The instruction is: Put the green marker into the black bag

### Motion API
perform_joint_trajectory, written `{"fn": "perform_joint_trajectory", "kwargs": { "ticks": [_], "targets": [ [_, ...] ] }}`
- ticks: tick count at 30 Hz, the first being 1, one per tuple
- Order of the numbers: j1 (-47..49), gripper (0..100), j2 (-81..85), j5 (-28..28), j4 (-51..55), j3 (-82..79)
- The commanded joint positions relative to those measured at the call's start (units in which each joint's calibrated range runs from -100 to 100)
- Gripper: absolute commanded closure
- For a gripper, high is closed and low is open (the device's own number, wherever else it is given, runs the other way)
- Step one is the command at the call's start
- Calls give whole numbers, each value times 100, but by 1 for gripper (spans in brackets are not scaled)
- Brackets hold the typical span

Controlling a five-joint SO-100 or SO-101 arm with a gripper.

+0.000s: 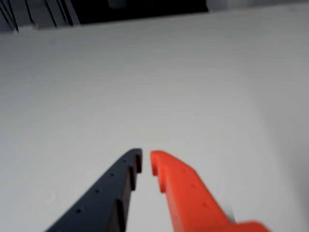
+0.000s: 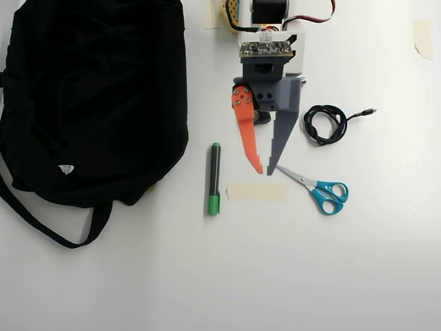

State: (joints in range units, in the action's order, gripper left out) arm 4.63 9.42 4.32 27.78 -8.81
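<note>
The green marker [image 2: 214, 179] lies flat on the white table in the overhead view, black barrel pointing up the image and green cap toward the bottom. The black bag [image 2: 89, 96] fills the upper left, its strap trailing to the lower left, and its edge is a short gap left of the marker. My gripper [image 2: 265, 171] hangs over the table to the right of the marker, its orange and grey fingers brought together with nothing between them. The wrist view shows the gripper [image 1: 146, 159] over bare white table; marker and bag are out of that view.
Blue-handled scissors [image 2: 320, 189] lie right of the fingertips, and a beige tape strip [image 2: 256, 192] sits just below them. A coiled black cable [image 2: 325, 124] rests to the right of the arm. Small tape pieces [image 2: 422, 34] are stuck near the top edge.
</note>
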Motion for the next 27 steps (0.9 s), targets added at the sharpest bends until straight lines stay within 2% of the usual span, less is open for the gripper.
{"fn": "perform_joint_trajectory", "kwargs": {
  "ticks": [1, 27],
  "targets": [
    [38, 98, -104, -13, -590, 279],
    [-7, 98, -801, -13, -2373, 234]
  ]
}}
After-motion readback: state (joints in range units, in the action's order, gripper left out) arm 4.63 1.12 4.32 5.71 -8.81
